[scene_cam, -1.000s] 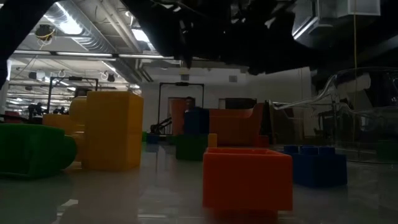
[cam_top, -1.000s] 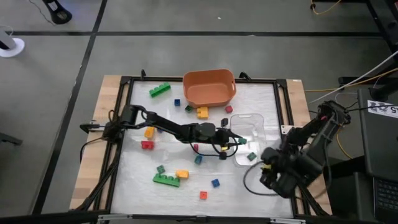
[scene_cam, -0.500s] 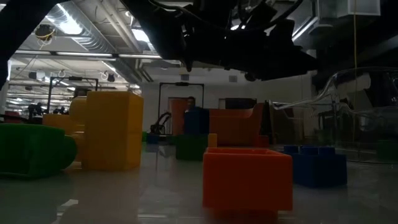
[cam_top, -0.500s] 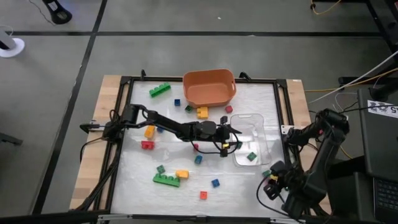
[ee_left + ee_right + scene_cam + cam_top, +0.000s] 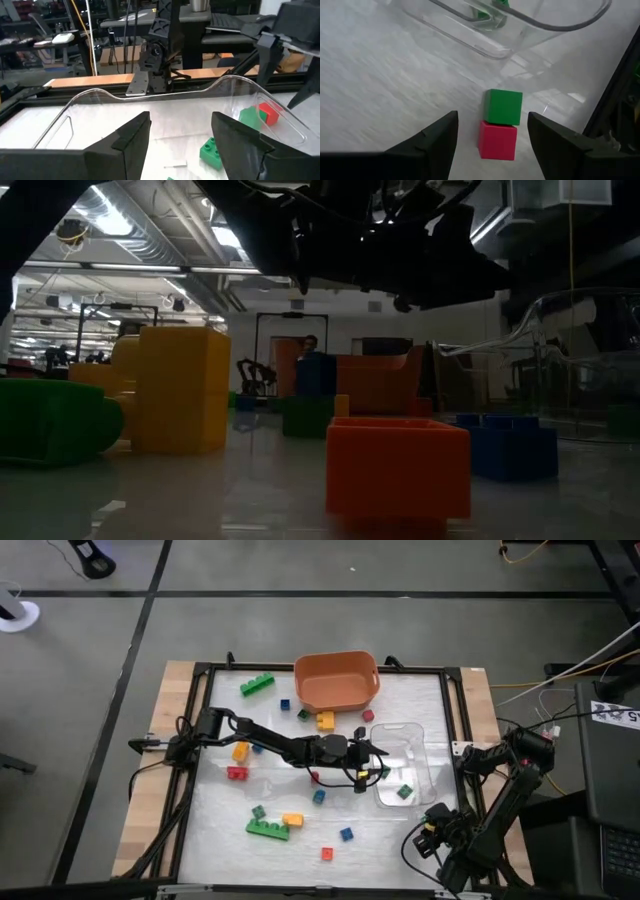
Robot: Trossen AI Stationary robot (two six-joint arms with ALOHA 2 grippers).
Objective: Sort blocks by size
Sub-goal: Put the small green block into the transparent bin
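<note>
Left gripper (image 5: 372,762) over clear tray (image 5: 422,740), jaws wide, holding nothing, probably just dropping small blocks (image 5: 210,151) there. Right gripper (image 5: 437,832) lowering near table edge, open, empty.

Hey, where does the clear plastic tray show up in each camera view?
High view: clear plastic tray right of centre, below the orange plastic bin.
Low view: far right, curved clear wall.
Left wrist view: across the middle, rim.
Right wrist view: along the top.
Shared landmark: small green block inside it, clear except in the low view.
</note>
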